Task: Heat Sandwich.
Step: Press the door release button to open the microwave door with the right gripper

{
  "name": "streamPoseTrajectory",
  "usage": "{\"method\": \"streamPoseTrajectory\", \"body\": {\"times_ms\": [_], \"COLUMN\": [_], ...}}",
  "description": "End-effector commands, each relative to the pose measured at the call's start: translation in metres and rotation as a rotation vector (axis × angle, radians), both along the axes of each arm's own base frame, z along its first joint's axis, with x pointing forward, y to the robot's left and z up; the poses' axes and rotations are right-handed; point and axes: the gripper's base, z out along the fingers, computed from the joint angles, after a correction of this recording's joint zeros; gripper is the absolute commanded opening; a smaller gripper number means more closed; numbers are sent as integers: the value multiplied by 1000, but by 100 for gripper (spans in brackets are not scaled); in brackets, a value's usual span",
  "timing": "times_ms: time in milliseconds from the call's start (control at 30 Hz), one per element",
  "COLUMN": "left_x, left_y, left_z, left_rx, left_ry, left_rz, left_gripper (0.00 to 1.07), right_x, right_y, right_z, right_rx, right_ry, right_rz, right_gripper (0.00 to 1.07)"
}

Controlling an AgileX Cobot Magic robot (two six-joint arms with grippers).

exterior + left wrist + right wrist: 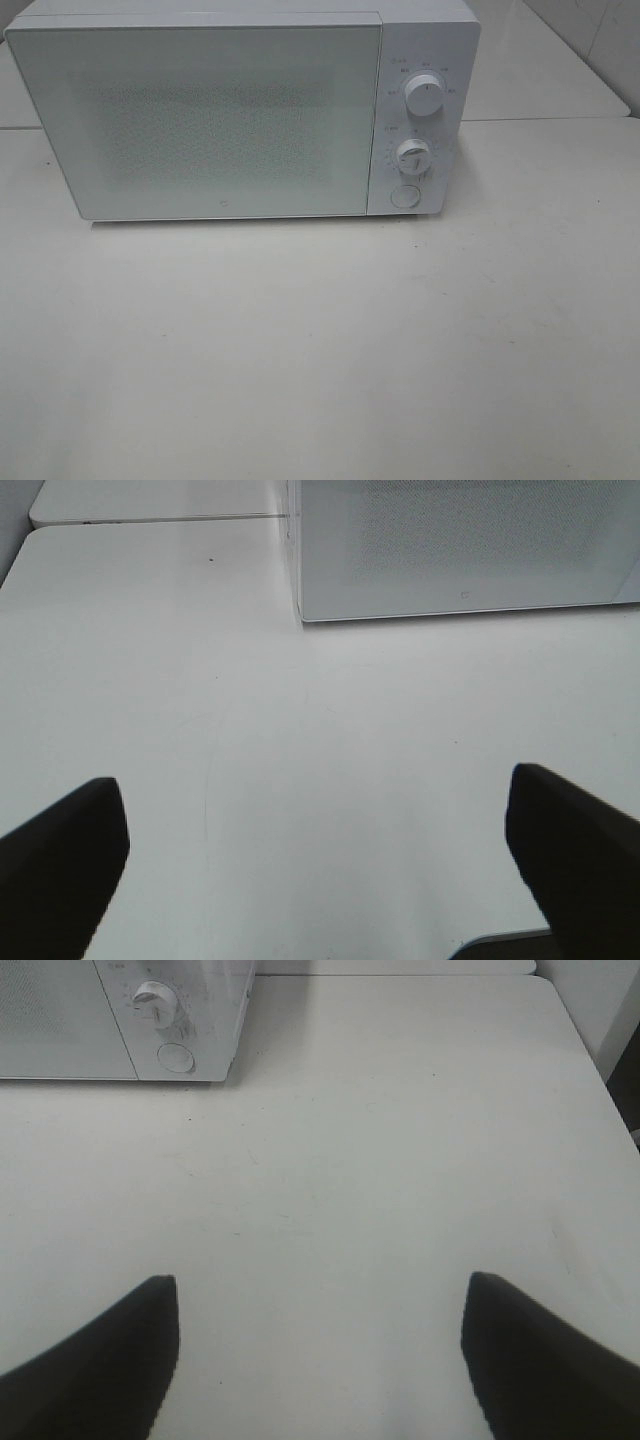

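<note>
A white microwave [200, 115] stands at the back of the table with its door shut. Two dials [424, 100] and a round button [404, 196] sit on its right panel. The sandwich is out of view in every frame. My left gripper [315, 825] hangs open over bare table in front of the microwave's [450, 545] left corner, with nothing between its fingers. My right gripper [320, 1320] is open too, over the table in front and to the right of the microwave [120, 1015]. Neither gripper shows in the exterior high view.
The white table [320, 340] stretches in front of the microwave. A seam to a second table [150, 520] runs behind it. The table's right edge [590, 1050] shows in the right wrist view.
</note>
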Motion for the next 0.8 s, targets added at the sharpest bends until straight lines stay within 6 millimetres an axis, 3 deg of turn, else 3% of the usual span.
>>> {"method": "streamPoseTrajectory", "body": {"times_ms": [33,233,467,800], "left_x": [-2,-2,-2,-2], "left_y": [0,0,0,0], "left_z": [-1,-1,-1,-1], "left_rx": [-7,-7,-7,-7], "left_ry": [-23,-23,-23,-23], "left_rz": [4,4,4,4], "left_gripper": [98,98,98,98], "right_x": [-4,1,21,65], "right_y": [1,1,3,6], "right_z": [5,12,20,36], "right_rx": [10,14,14,24], "right_ry": [-62,-90,-82,-171], "right_rz": [2,5,6,7], "right_gripper": [75,75,75,75]}}
